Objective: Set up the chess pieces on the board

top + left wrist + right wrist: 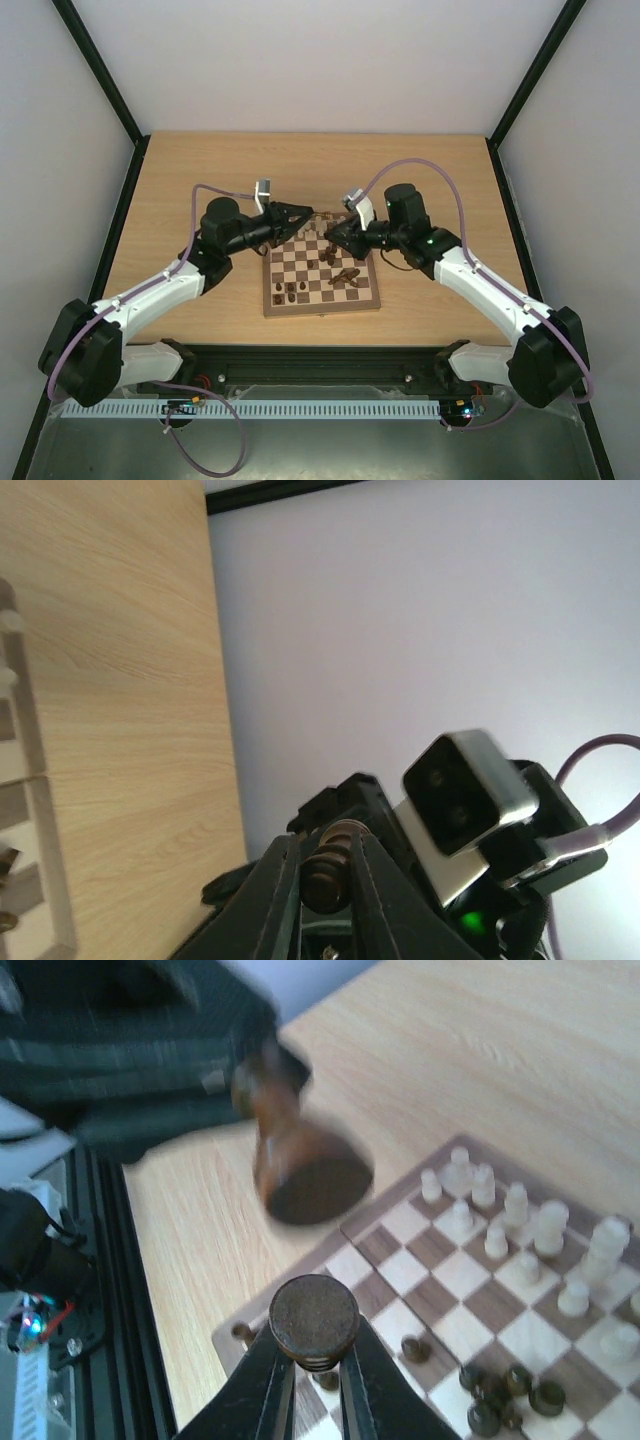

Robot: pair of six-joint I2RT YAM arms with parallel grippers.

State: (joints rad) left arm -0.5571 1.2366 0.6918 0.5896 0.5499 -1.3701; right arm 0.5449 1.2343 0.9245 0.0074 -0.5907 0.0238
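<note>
Seen from above, a pale wooden table carries two robot arms that reach in from its near edge. On the left, the left gripper hangs in the air just past the far edge of the board, with its claw clamped on a dark ridged piece. The small brown and cream checkered board lies at the middle of the table, between the two arms. About five dark pieces stand near its near left corner. Cream pieces stand upright, crowded along its far squares. A loose cluster of dark men sits toward the right of the board's centre, some seemingly on their sides. To the right, the right gripper hovers over the far half of the board, close to the left gripper and facing it. Its claw is clamped on a dark round-based piece, whose flat base is turned toward the wrist camera.
</note>
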